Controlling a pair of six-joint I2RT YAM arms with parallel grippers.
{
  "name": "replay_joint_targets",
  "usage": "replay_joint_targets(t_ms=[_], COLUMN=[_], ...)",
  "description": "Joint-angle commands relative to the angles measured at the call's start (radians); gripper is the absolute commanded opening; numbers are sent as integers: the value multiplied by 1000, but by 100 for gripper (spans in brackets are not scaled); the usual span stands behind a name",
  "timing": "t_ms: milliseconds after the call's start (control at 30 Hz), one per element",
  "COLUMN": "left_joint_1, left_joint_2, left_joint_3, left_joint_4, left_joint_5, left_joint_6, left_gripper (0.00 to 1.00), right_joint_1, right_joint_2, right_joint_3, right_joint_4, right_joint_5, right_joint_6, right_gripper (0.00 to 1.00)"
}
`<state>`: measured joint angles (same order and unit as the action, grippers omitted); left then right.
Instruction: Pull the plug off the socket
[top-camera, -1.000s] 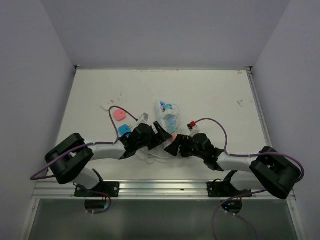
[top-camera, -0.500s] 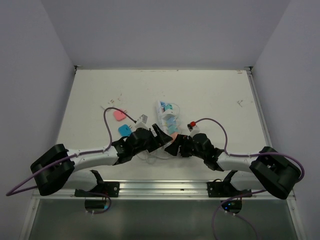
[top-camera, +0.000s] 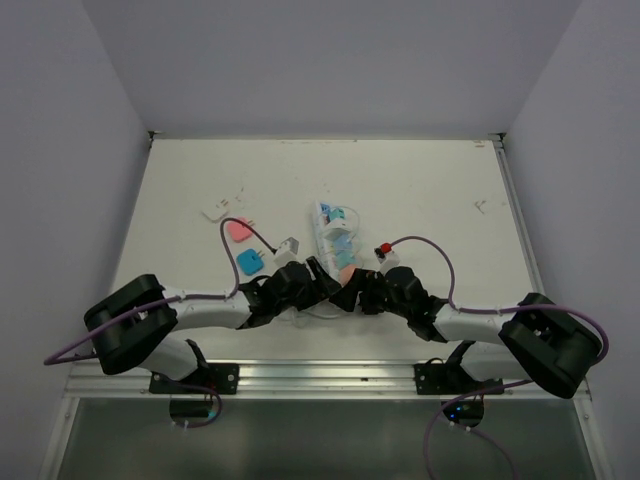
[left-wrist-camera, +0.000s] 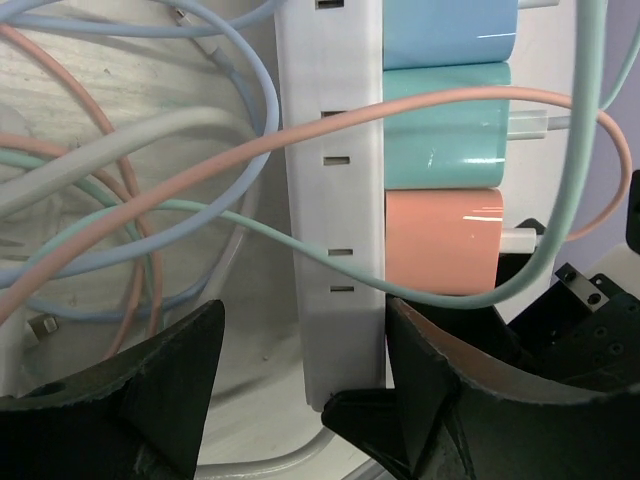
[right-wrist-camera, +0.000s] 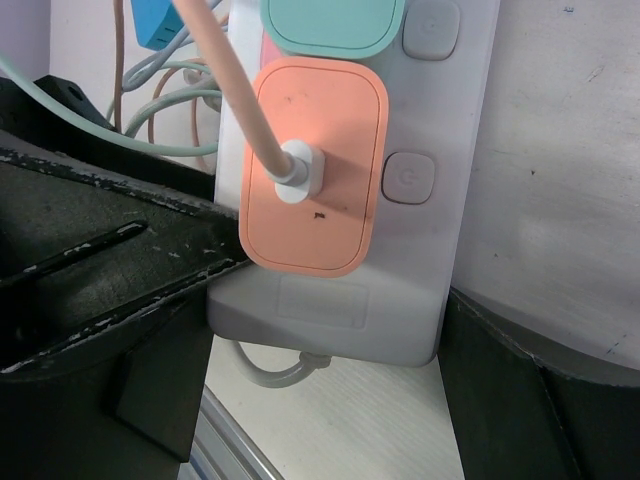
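The socket (top-camera: 328, 222) is a long white strip lying mid-table, with blue, teal and salmon plugs along it. The salmon plug (right-wrist-camera: 312, 165) sits nearest the strip's near end, a pink cable running from its face. My right gripper (right-wrist-camera: 325, 330) is shut on that near end of the socket (right-wrist-camera: 400, 300), one finger against each long side. My left gripper (left-wrist-camera: 305, 320) stands open around the same end, seen side-on. Its right finger (left-wrist-camera: 450, 370) lies against the socket (left-wrist-camera: 330, 200) just below the salmon plug (left-wrist-camera: 445, 240); its left finger is apart from it. From above, both grippers (top-camera: 325, 285) (top-camera: 352, 290) meet there.
Loose plugs lie left of the strip: pink (top-camera: 237, 229), blue (top-camera: 249, 262), white (top-camera: 288, 245). A tangle of pastel cables (left-wrist-camera: 120, 200) lies beside the socket. A red-tipped part (top-camera: 382, 249) sits on the right arm. A metal rail (top-camera: 320, 375) borders the near edge.
My left arm has shifted and its gripper is still moving at the socket's near end, jaws narrower than before. The right gripper and the socket have not moved.
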<state>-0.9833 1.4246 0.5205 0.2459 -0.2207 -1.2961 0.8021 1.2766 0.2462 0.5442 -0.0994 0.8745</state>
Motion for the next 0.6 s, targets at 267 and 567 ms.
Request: replay_joint_targets(t_ms=[267,567], left_joint_1=[46,52], left_joint_2=[53,83], left_joint_3=[53,49], left_joint_4=[142,194], left_joint_5=[-8,24], left_joint_6=[44,77], left_gripper=[64,58], right_joint_1=[0,0], right_joint_2=[9,10], right_joint_3=[25,27], right_joint_4=[91,99], right_joint_5=[-33,-37], right_joint_6=[8,12], right_gripper=[0,0])
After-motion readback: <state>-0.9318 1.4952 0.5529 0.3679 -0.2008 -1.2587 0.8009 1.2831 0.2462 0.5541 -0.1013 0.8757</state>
